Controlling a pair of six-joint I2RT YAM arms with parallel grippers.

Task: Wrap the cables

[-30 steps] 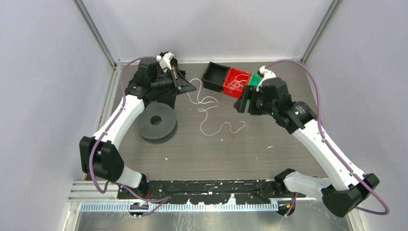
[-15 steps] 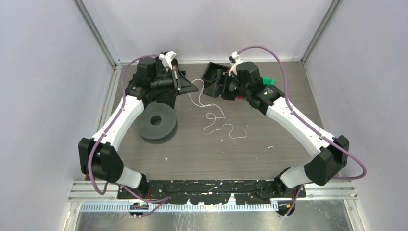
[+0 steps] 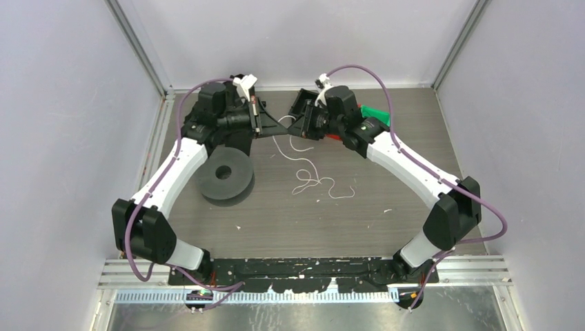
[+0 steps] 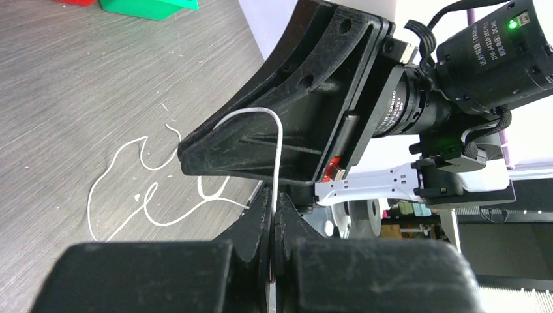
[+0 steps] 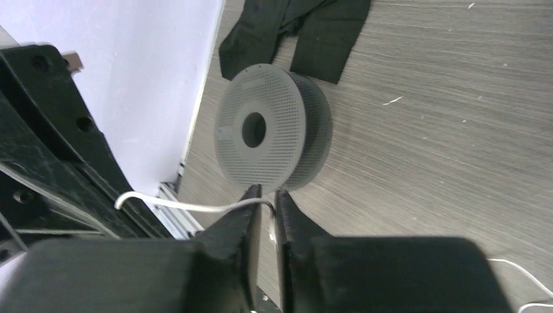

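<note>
One white cable (image 3: 308,167) lies in curly loops on the table, its far end lifted to where my two grippers meet tip to tip. In the left wrist view my left gripper (image 4: 274,205) is shut on the cable (image 4: 279,150), which rises from its jaws and arches over. My right gripper (image 5: 265,193) is shut on the cable (image 5: 189,207) a short way along that arch. From above, the left gripper (image 3: 279,128) and the right gripper (image 3: 295,129) almost touch.
A grey perforated spool (image 3: 224,176) stands left of the loops, also seen as the spool (image 5: 274,130). A black bin (image 3: 302,105) and a green bin (image 3: 376,114) sit at the back, partly hidden by the right arm.
My right arm swung left from the bins to the left gripper's tip and shut its jaws on the cable. The loops on the table shifted slightly. The left gripper stayed shut.
</note>
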